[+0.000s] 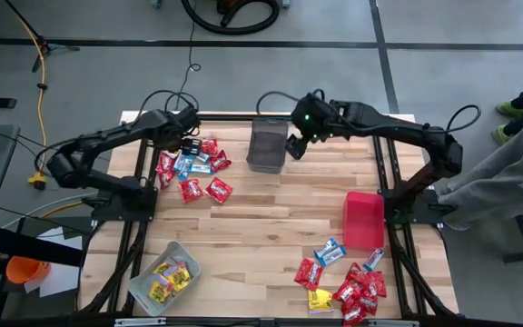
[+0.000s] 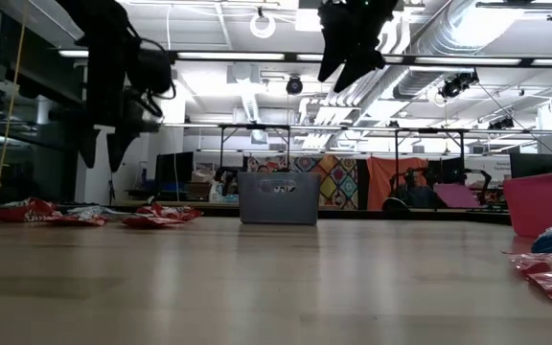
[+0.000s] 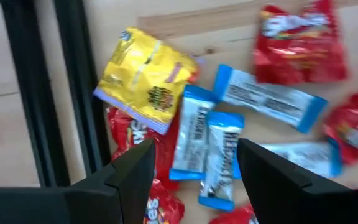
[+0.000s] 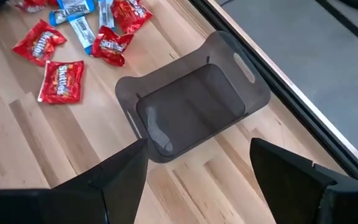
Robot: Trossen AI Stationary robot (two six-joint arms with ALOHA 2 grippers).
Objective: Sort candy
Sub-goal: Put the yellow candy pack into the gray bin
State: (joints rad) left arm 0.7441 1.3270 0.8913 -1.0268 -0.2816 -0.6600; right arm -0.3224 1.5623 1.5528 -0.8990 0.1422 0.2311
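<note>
Candy [image 1: 192, 168] heaped at far left of tabletop [image 1: 261, 213], more [image 1: 348, 282] piled near right corner. Left end effector [image 1: 189, 148] hovering over far heap, fingers spread, grasping nothing. Right end effector [image 1: 294, 145] above dark bin [image 1: 266, 145], likewise released and empty.

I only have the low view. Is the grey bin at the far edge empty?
Observer: Yes. The right wrist view looks into the grey bin and no candy shows inside.
Operator: Which arm is over the far candy pile?
Observer: The left gripper, open, hangs above the blue-and-white packets.
Operator: Any yellow candy in that pile?
Observer: One yellow packet lies at the pile's edge beside the frame rail.
Operator: And the right gripper?
Observer: The right gripper is open, beside the grey bin, holding nothing.
</note>
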